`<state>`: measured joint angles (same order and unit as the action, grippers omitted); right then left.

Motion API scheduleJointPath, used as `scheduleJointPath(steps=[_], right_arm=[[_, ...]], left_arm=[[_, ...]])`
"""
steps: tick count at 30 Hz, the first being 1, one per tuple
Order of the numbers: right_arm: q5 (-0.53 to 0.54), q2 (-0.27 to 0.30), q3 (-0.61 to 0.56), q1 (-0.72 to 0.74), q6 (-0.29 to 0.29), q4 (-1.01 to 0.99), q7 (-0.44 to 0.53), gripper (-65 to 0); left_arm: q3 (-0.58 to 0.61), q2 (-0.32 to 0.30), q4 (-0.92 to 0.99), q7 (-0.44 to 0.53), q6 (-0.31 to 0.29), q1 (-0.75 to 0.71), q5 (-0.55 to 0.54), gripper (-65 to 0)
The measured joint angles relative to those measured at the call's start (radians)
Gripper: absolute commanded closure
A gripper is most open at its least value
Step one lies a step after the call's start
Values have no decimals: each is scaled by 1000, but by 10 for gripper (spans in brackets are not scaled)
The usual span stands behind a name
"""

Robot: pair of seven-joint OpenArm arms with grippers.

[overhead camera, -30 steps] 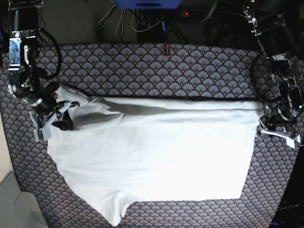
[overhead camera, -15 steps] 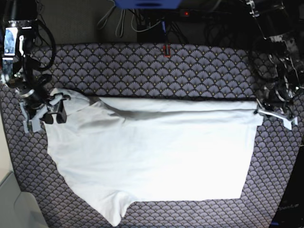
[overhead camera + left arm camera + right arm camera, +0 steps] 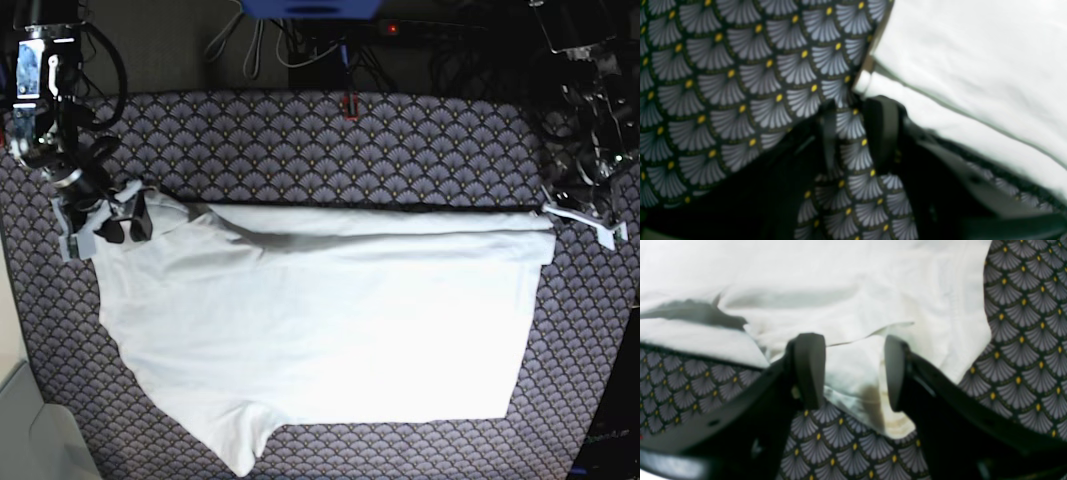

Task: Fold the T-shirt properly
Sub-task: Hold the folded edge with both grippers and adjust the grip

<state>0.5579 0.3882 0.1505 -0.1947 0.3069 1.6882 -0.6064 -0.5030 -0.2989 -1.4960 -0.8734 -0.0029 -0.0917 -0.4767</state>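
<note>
Roughly a first fold in, by my reading; most of the work is left. From the base view's left edge: my right tool [image 3: 103, 222] sits at the upper left corner of the T-shirt [image 3: 330, 330], over the bunched sleeve or shoulder there; the right wrist view shows its two fingers [image 3: 808, 368] spread apart with white cloth lying loose between them, touching neither pad as far as I can tell; so spread, nothing pinched.

Moving right: the T-shirt lies on the patterned bench [image 3: 330, 140], covering its middle; a long straight doubled edge runs across the top of the garment from near the right tool to the far corner, which I take as one lengthwise fold already laid; below it the body is flat and broad; the lower left still trails off into an uneven tail toward the near edge; the left corner is rumpled and shadowed, not squared.

Far right: my left tool [image 3: 585, 218] is just beside the shirt's upper right corner; the left wrist view is blurred, fingers [image 3: 882, 131] low over bench pattern with the folded hem just beyond them; no cloth visibly between them; whether they are parted or pressed I cannot tell.

Left to do, in my judgement: flatten the left corner, tuck the sleeve, fold crosswise into a compact rectangle.
</note>
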Motion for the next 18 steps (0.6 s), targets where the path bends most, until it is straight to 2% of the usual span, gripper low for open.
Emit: scheduleJointPath(steps=[4,9,18], right_arm=[[0,0,0,0,0,0,0,-303],[0,0,0,-14,0,0,-2,-303],[0,3,0,-19,0,1,0,-303]], left_arm=[[8,-1,4,7,-1,37,0,-192],[75,-8,61,8,-2,82,0,-192],[77,-5,96,5,-1,79,0,-191]])
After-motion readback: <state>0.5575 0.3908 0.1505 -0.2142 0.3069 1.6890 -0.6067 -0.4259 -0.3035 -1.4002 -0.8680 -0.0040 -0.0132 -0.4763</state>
